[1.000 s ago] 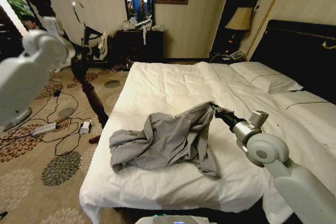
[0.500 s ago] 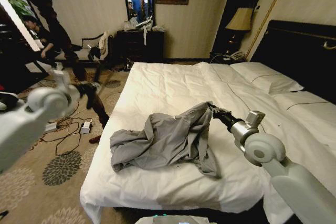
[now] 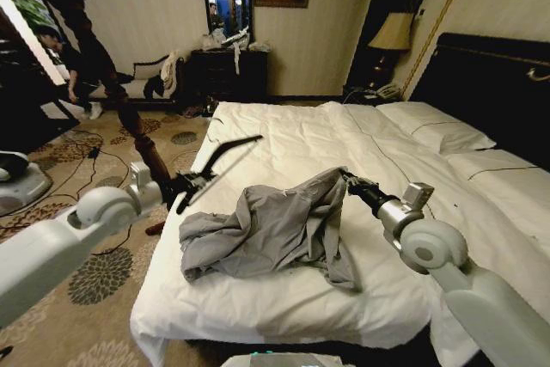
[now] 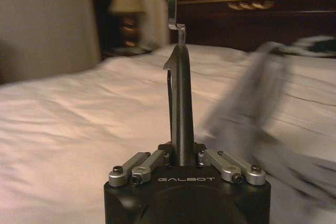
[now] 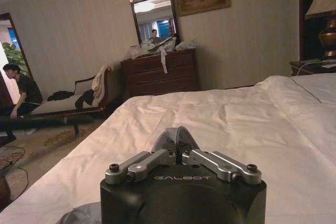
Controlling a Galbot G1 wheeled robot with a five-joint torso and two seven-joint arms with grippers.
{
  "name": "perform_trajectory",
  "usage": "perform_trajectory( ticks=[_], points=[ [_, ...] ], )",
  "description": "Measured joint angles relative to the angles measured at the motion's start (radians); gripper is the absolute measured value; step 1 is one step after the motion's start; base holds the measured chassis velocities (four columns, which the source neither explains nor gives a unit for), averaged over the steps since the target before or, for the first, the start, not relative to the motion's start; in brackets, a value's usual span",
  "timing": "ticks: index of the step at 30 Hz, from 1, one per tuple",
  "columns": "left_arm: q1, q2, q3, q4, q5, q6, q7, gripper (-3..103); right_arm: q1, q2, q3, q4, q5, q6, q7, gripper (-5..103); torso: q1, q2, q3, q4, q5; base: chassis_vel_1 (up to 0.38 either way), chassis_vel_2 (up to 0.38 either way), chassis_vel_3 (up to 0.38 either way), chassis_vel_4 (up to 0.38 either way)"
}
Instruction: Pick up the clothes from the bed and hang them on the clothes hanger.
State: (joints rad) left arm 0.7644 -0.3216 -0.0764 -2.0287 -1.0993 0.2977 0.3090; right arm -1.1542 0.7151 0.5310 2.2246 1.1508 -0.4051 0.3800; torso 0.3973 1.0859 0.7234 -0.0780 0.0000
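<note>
Right claw (image 3: 347, 175) lifts shirt (image 3: 275, 229) mid-bed (image 3: 284, 139); left claw (image 3: 187, 185) holds hanger (image 3: 219, 161) beside it.

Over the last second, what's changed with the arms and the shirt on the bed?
The left gripper, shut on the hanger, has swung from out at the robot's left, over the carpet, in to the bed's left edge, so the hanger now reaches over the duvet toward the shirt. The right gripper stayed clamped on the shirt's raised end, and the shirt lies as before.
</note>
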Motion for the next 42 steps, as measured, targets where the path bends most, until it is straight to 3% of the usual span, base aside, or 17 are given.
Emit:
perform_trajectory(
  ticks=[3,5,8,20,26,30,42],
  points=[
    [0.087,0.055,-0.018,-0.046,0.012,-0.032,0.087,16,0.012,0.003,-0.013,-0.013,-0.011,-0.001,0.000,0,0.000,0.000,0.000,0.0005,0.0003,0.000,0.000,0.000,0.000],
    [0.111,0.067,-0.023,-0.058,0.037,-0.039,0.105,16,0.016,0.005,-0.016,-0.018,-0.013,-0.001,0.000,0,0.000,0.000,0.000,0.0007,0.0002,0.000,0.000,0.000,0.000],
    [0.139,0.076,-0.024,-0.078,0.077,-0.045,0.128,16,0.021,0.006,-0.021,-0.025,-0.015,-0.001,0.001,0,0.000,0.000,0.000,0.0002,-0.0001,0.000,0.000,0.000,0.000],
    [0.153,0.029,0.045,-0.102,0.109,-0.051,0.174,16,0.011,-0.001,-0.016,0.018,-0.015,-0.003,0.002,0,0.000,0.000,0.000,0.0002,0.0001,0.000,0.000,0.000,0.000],
    [0.013,-0.052,0.190,-0.064,0.108,-0.036,0.166,16,-0.010,0.007,-0.002,0.059,-0.005,-0.009,0.006,0,0.000,0.000,0.000,0.0003,-0.0002,0.000,0.000,0.000,0.000],
    [-0.135,-0.125,0.346,-0.003,0.100,-0.032,0.146,16,-0.048,0.013,0.018,0.094,-0.002,-0.014,0.007,0,0.000,0.000,0.000,-0.0002,-0.0001,0.000,0.000,0.000,0.000],
    [-0.296,-0.214,0.501,0.090,0.102,-0.033,0.116,16,-0.076,0.012,0.042,0.119,0.018,-0.016,0.010,0,0.000,0.000,0.000,0.0001,0.0000,0.000,0.000,0.000,0.000]
  ],
)
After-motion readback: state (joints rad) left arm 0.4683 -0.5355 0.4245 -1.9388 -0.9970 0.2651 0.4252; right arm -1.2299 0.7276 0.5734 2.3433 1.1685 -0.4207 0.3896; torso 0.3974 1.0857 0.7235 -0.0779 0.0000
